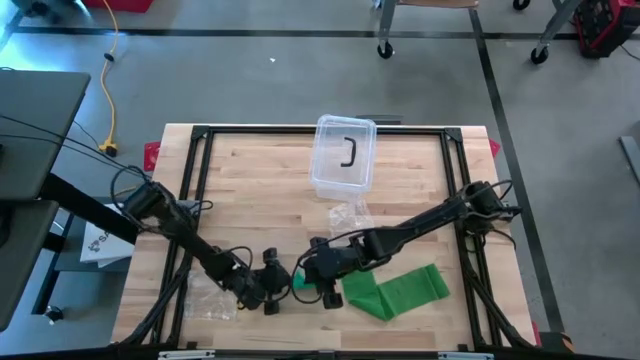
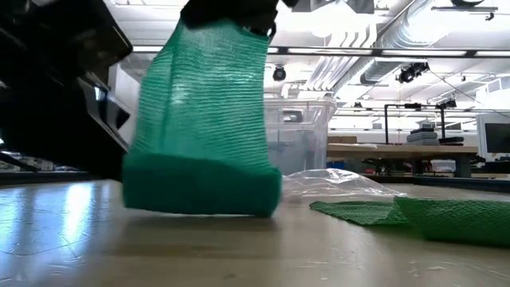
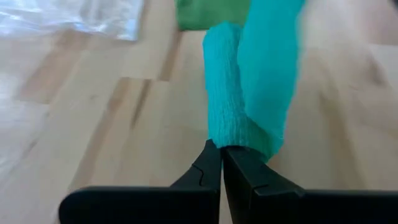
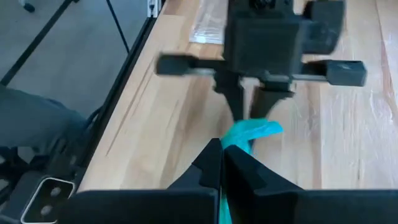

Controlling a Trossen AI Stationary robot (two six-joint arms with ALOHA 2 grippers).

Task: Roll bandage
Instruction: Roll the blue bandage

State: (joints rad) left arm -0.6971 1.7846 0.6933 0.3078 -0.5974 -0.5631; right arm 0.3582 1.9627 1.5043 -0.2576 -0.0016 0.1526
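Overhead, I see both arms converging at the near-centre of the wooden tabletop (image 1: 260, 185). The left gripper (image 1: 283, 287) faces the right gripper (image 1: 312, 276), and the green bandage (image 1: 395, 291) runs between them. In the left wrist view, my left gripper (image 3: 222, 149) has its jaws together, pinched on a narrow, bunched end of the bandage (image 3: 249, 87), which stretches away from the fingertips above the wood. In the right wrist view, the right gripper (image 4: 222, 148) likewise has its jaws together on the teal strip (image 4: 249, 134), with the left gripper (image 4: 249, 115) directly opposite and clamped on the same strip.

From table height, the bandage (image 2: 203, 119) hangs as a mesh sheet from above, and its thicker lower edge rests on the tabletop (image 2: 239, 255). A separate, darker green cloth lies flat on the wood toward the right arm's side, visible overhead as a folded green patch.

A clear plastic container (image 1: 343, 155) stands farther back near the middle, well apart from the grippers. Crumpled clear plastic wrap (image 1: 350, 215) lies between the container and the grippers.
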